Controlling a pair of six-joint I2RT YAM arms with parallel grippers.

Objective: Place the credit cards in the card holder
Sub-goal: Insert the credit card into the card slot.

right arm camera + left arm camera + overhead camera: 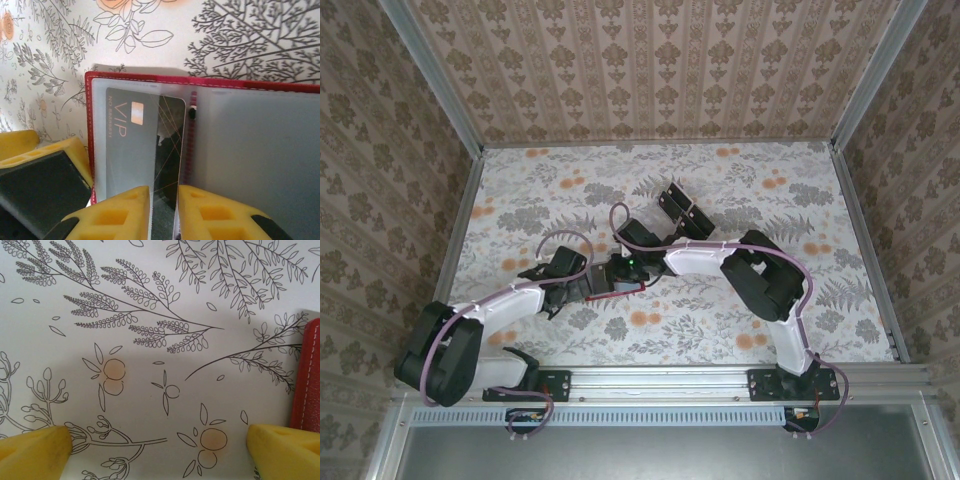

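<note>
At table centre, on the floral cloth point(740, 310), the card holder point(250, 150) lies open with its red stitched border around two greyish translucent pockets facing up. One black credit card point(135, 145), marked VIP with a small pale chip near its top, lies over the left pocket as the right wrist view frames it. Its upper part looks to be under the sleeve; how deep it sits cannot be told. The right gripper point(164, 212) has its yellow fingers close together, over the near part of that card, its face showing in the gap between them.

The left gripper point(157, 450) has its jaws wide apart, with the yellow tips at the two bottom corners of the left wrist view and bare cloth between them. The holder's red edge runs down the right side of that view, and the right-hand tip overlaps its lower end; contact cannot be told. From the right wrist, one left finger with a black pad shows just beside the holder's left edge.

From above, both arms reach inward and the two grippers meet over the holder, a red sliver of which shows beneath them. The spare credit cards point(678, 205), black and flat, lie on the cloth near the holder toward the back wall point(650, 70), apart from it.
</note>
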